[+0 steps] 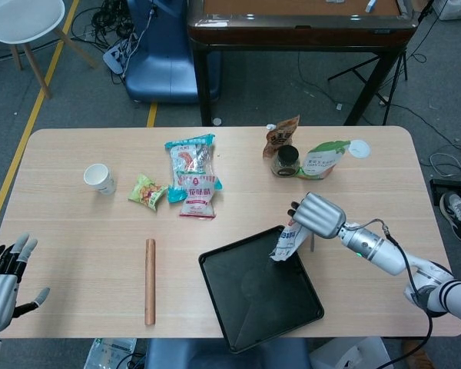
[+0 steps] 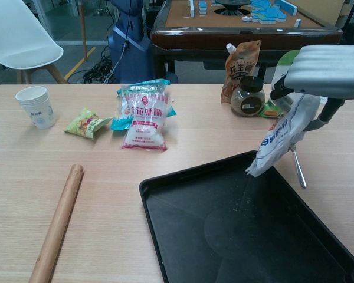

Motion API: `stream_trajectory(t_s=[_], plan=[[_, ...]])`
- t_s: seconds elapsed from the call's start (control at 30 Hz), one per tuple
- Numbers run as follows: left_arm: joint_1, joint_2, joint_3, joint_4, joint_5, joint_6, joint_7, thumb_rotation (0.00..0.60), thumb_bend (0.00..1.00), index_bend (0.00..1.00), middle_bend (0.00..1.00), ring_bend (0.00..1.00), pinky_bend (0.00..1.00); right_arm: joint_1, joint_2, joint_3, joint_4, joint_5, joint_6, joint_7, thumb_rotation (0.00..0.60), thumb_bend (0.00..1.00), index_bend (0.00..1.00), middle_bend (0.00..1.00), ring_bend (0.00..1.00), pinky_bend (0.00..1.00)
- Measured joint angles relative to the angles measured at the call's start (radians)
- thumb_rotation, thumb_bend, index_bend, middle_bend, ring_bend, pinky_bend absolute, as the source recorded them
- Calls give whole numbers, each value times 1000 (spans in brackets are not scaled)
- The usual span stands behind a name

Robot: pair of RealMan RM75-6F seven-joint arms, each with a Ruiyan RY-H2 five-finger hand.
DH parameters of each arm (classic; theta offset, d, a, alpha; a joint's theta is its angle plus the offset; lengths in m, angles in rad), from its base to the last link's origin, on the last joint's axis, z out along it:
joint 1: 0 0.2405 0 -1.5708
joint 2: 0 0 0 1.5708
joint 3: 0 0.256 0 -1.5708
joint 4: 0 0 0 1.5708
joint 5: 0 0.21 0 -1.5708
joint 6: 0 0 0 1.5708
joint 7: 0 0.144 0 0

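Observation:
My right hand (image 1: 317,216) (image 2: 330,72) holds a white packet with blue print (image 1: 285,242) (image 2: 280,139) tilted above the far right edge of a black tray (image 1: 238,307) (image 2: 183,247). Fine grains fall from the packet's lower end into the tray. A thin metal tool (image 2: 297,167) lies on the table just right of the tray. My left hand (image 1: 4,280) hovers open at the near left table corner, holding nothing; the chest view does not show it.
A wooden rolling pin (image 1: 150,280) (image 2: 57,224) lies left of the tray. Farther back are a paper cup (image 1: 99,178) (image 2: 36,106), a green snack pack (image 1: 147,191), stacked snack bags (image 1: 193,175) (image 2: 146,112), a jar (image 1: 285,161) (image 2: 248,97) and pouches (image 1: 323,160).

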Motion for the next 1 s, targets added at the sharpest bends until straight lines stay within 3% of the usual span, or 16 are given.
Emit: stream_trajectory(t_s=[0.37, 1.0], plan=[[-7, -1, -1, -5, 7, -5, 6, 600, 199, 67, 30, 87, 28, -139, -167, 84, 216, 145, 178, 238, 600, 478, 957, 1000, 1000, 1000], [-16, -5, 4, -8, 12, -19, 10, 600, 199, 66, 30, 87, 28, -297, -478, 217, 494, 362, 251, 814, 600, 475, 957, 1000, 1000, 1000]])
